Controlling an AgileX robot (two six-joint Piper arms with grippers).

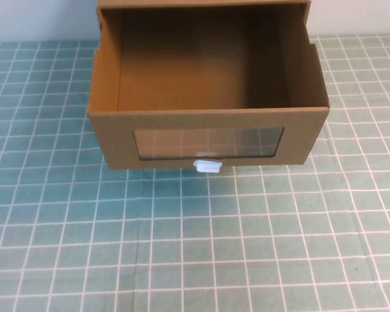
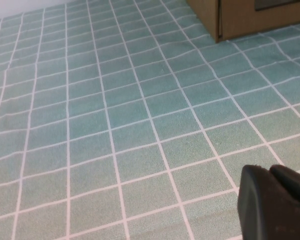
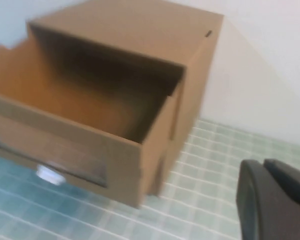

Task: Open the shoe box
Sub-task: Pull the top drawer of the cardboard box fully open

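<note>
The brown cardboard shoe box (image 1: 208, 120) sits mid-back on the green checked bench (image 1: 182, 247), drawer out toward the robot, seemingly nearer the clenched, empty right claw (image 3: 262, 167) off its right corner than the clenched, empty left claw (image 2: 269, 172).

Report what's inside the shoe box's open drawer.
Only bare cardboard floor and walls show in the drawer; its front panel hides the nearest floor strip. Left gripper hovers over the mat, right gripper near the shoe box.
</note>
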